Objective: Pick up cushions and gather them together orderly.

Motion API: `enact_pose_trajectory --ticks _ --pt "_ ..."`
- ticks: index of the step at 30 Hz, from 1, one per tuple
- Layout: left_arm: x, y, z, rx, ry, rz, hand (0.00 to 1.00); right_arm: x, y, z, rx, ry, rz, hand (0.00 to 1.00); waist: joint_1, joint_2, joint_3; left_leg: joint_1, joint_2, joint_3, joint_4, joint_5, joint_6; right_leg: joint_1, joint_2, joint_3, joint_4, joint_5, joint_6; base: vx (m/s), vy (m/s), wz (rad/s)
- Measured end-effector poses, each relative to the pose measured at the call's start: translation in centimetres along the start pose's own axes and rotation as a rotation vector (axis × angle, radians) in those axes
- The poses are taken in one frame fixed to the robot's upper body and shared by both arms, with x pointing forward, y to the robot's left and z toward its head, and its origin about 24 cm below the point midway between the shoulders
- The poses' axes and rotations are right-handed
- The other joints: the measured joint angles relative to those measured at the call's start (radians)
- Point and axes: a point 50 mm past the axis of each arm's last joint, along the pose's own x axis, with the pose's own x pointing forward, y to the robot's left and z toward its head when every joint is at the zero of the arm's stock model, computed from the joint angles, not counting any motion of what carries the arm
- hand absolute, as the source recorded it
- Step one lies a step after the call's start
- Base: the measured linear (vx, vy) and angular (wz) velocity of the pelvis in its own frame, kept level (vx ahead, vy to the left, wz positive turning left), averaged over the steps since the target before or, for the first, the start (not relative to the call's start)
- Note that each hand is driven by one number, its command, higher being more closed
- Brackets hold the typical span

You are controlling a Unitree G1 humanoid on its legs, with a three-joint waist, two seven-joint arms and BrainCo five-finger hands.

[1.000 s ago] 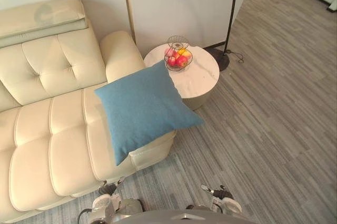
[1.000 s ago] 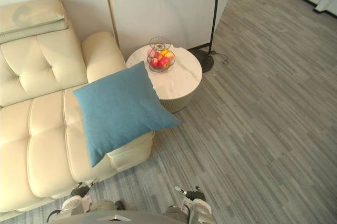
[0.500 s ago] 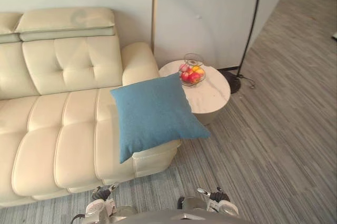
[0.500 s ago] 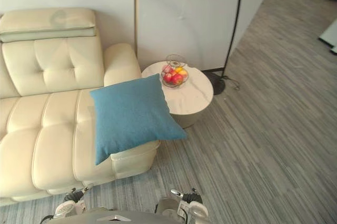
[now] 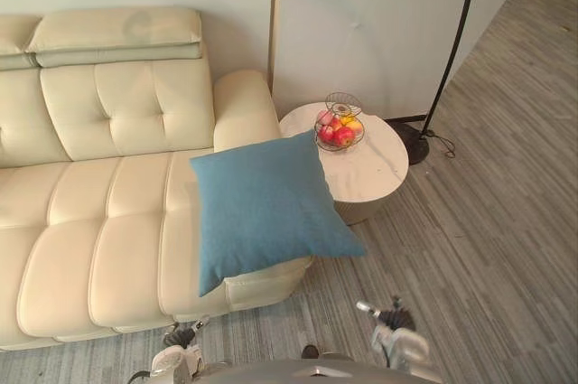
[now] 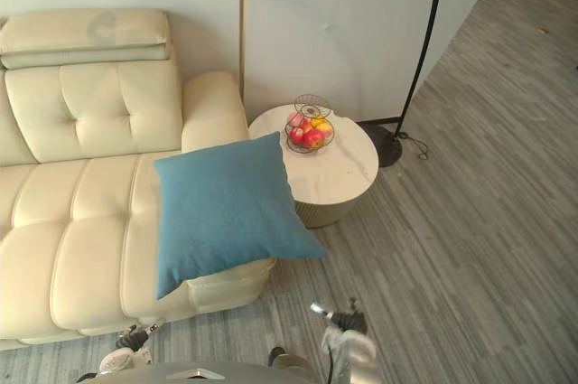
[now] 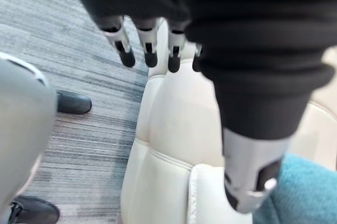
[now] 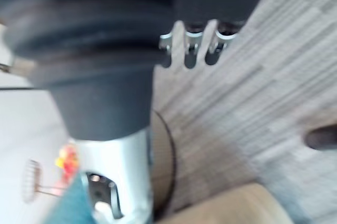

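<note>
Lying flat | blue cushion | sofa end | corner overhanging floor

Left hand: fingers extended, holding nothing, over the cream sofa at its front edge. Blue cushion corner rests on the sofa. Grey floor adjoins.

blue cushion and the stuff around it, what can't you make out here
blue cushion: underside and the sofa corner beneath, hidden by the cushion itself, eye views.
sofa: left end cut off by the eye views' edge; any other cushions there unknown.
fruit basket: fruit too small to identify, eye views.
right hand: blurred, right wrist view.
</note>
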Motion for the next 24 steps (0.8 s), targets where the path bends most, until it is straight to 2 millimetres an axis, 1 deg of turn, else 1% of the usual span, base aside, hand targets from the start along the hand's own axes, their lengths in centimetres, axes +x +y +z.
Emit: enact_pose_trajectory --ticks 1,2,3,4,5,6,8,9,10,11,12,13,14,15,16,17,18,20,21,22,24 --pt "0.1 0.4 0.5 0.002 -0.017 0.009 0.00 0.3 -0.7 1.0 0.007 -0.037 -0.019 0.00 -0.002 -0.003 -0.002 -0.001 -0.002 0.001 0.000 0.000 0.000 0.000 0.000 0.002 -0.007 0.006 0.001 -0.01 0.020 -0.08" --pt "0.2 1.0 1.0 0.003 -0.038 0.022 0.00 0.5 -1.1 2.1 0.013 -0.075 -0.032 0.00 -0.004 -0.012 -0.008 -0.002 -0.003 0.002 0.000 0.000 0.001 0.001 0.000 0.004 -0.014 0.010 0.001 -0.01 0.019 -0.10" --pt "0.3 2.3 2.4 0.008 -0.089 0.051 0.00 0.8 -1.9 3.8 0.015 -0.138 -0.043 0.00 -0.010 -0.007 -0.006 -0.006 -0.003 0.003 0.001 0.000 0.001 0.002 0.002 0.011 -0.030 0.021 -0.001 -0.02 0.013 -0.10" --pt "0.3 2.8 3.0 0.004 -0.111 0.064 0.00 0.9 -2.2 4.5 0.008 -0.160 -0.046 0.00 -0.010 -0.015 -0.011 -0.007 -0.002 0.004 0.002 0.000 0.001 0.001 0.003 0.015 -0.033 0.025 -0.002 -0.04 0.004 -0.12" --pt "0.3 3.8 4.2 -0.008 -0.153 0.090 0.00 1.1 -2.7 5.8 0.004 -0.209 -0.053 0.00 -0.011 0.003 -0.004 -0.012 -0.003 0.005 0.003 0.000 0.002 -0.001 0.004 0.019 -0.042 0.033 -0.001 -0.04 -0.003 -0.10" --pt "0.2 4.4 5.0 -0.016 -0.181 0.105 0.00 1.1 -3.0 6.9 0.007 -0.245 -0.052 0.00 -0.016 -0.001 -0.009 -0.012 -0.004 0.006 0.003 0.001 0.004 0.000 0.005 0.021 -0.047 0.038 -0.002 -0.05 -0.004 -0.08" --pt "0.1 5.3 6.2 -0.040 -0.227 0.126 0.00 1.3 -3.4 8.9 -0.005 -0.315 -0.049 0.00 -0.018 0.017 -0.008 -0.015 -0.006 0.006 0.003 0.002 0.006 0.000 0.005 0.025 -0.061 0.050 -0.002 -0.05 0.000 -0.06" --pt "0.0 5.5 6.6 -0.042 -0.242 0.130 0.00 1.4 -3.4 9.6 -0.013 -0.337 -0.046 0.00 -0.019 0.023 -0.009 -0.017 -0.007 0.007 0.003 0.002 0.008 0.000 0.004 0.026 -0.064 0.054 -0.002 -0.07 -0.001 -0.04" --pt "-0.1 5.7 7.5 -0.059 -0.279 0.136 0.00 1.4 -3.0 11.1 -0.044 -0.387 -0.020 0.00 -0.020 0.032 -0.009 -0.022 -0.008 0.006 0.004 0.004 0.011 -0.002 0.004 0.027 -0.071 0.061 -0.002 -0.06 -0.006 -0.01" --pt "-0.3 5.7 8.0 -0.061 -0.301 0.138 0.00 1.5 -2.4 12.0 -0.066 -0.412 0.010 0.00 -0.021 0.035 -0.011 -0.027 -0.007 0.005 0.006 0.005 0.012 -0.003 0.005 0.027 -0.077 0.067 -0.003 -0.07 -0.008 0.00" --pt "-0.3 5.6 8.2 -0.063 -0.313 0.137 0.00 1.6 -2.1 12.4 -0.077 -0.424 0.023 0.00 -0.021 0.035 -0.011 -0.029 -0.007 0.005 0.008 0.005 0.012 -0.003 0.005 0.027 -0.079 0.069 -0.004 -0.06 -0.011 0.02" --pt "-0.5 5.4 8.9 -0.081 -0.340 0.127 0.00 1.6 -0.8 13.6 -0.104 -0.460 0.075 0.00 -0.021 0.036 -0.010 -0.035 -0.007 0.002 0.014 0.005 0.012 -0.003 0.005 0.026 -0.084 0.074 -0.005 -0.06 -0.012 0.02" --pt "-0.6 5.1 9.3 -0.083 -0.358 0.117 0.00 1.6 0.3 14.3 -0.121 -0.483 0.116 0.00 -0.021 0.036 -0.010 -0.040 -0.007 0.001 0.019 0.005 0.012 -0.003 0.005 0.025 -0.090 0.079 -0.005 -0.06 -0.013 0.02" --pt "-0.6 4.9 9.5 -0.084 -0.366 0.110 0.00 1.5 0.8 14.7 -0.131 -0.495 0.139 0.00 -0.020 0.036 -0.010 -0.043 -0.007 0.000 0.020 0.005 0.013 -0.004 0.005 0.025 -0.094 0.083 -0.005 -0.04 -0.010 0.01" --pt "-0.6 4.4 9.9 -0.083 -0.376 0.100 0.00 1.4 1.8 15.3 -0.152 -0.516 0.178 0.00 -0.018 0.036 -0.010 -0.048 -0.009 -0.001 0.020 0.007 0.016 -0.005 0.004 0.025 -0.102 0.090 -0.005 -0.06 -0.007 0.01" --pt "-0.8 3.4 10.5 -0.063 -0.399 0.071 0.00 1.1 3.7 15.9 -0.178 -0.541 0.241 0.00 -0.017 0.035 -0.010 -0.060 -0.010 -0.002 0.020 0.011 0.021 -0.014 0.003 0.025 -0.109 0.098 -0.005 -0.04 -0.005 0.01" --pt "-0.9 3.0 10.7 -0.056 -0.411 0.057 0.00 1.0 4.3 16.1 -0.186 -0.548 0.263 0.00 -0.016 0.035 -0.010 -0.065 -0.012 -0.003 0.020 0.013 0.023 -0.018 0.002 0.025 -0.108 0.099 -0.006 -0.07 -0.003 0.03" --pt "-1.5 0.8 12.0 -0.009 -0.471 -0.016 0.00 0.4 6.6 17.1 -0.218 -0.587 0.358 0.00 -0.011 0.039 0.000 -0.087 -0.017 -0.009 0.020 0.020 0.029 -0.038 -0.003 0.022 -0.110 0.108 -0.007 -0.05 0.003 0.06" --pt "-1.5 0.4 12.2 -0.002 -0.480 -0.030 0.00 0.3 7.1 17.4 -0.223 -0.596 0.373 0.00 -0.010 0.041 0.007 -0.089 -0.018 -0.011 0.021 0.020 0.030 -0.038 -0.004 0.021 -0.110 0.109 -0.006 -0.05 0.007 0.07" --pt "-1.6 -0.4 12.6 0.010 -0.492 -0.053 0.00 0.0 8.0 18.0 -0.233 -0.617 0.403 0.00 -0.011 0.045 0.022 -0.095 -0.020 -0.016 0.026 0.021 0.030 -0.040 -0.006 0.018 -0.110 0.111 -0.006 -0.06 0.007 0.11" --pt "-2.0 -2.9 13.8 0.021 -0.527 -0.120 0.00 -0.9 10.4 19.5 -0.258 -0.673 0.473 0.00 -0.013 0.052 0.052 -0.154 -0.023 -0.027 0.051 0.025 0.036 -0.079 -0.012 0.012 -0.112 0.127 -0.010 -0.09 0.001 0.13"
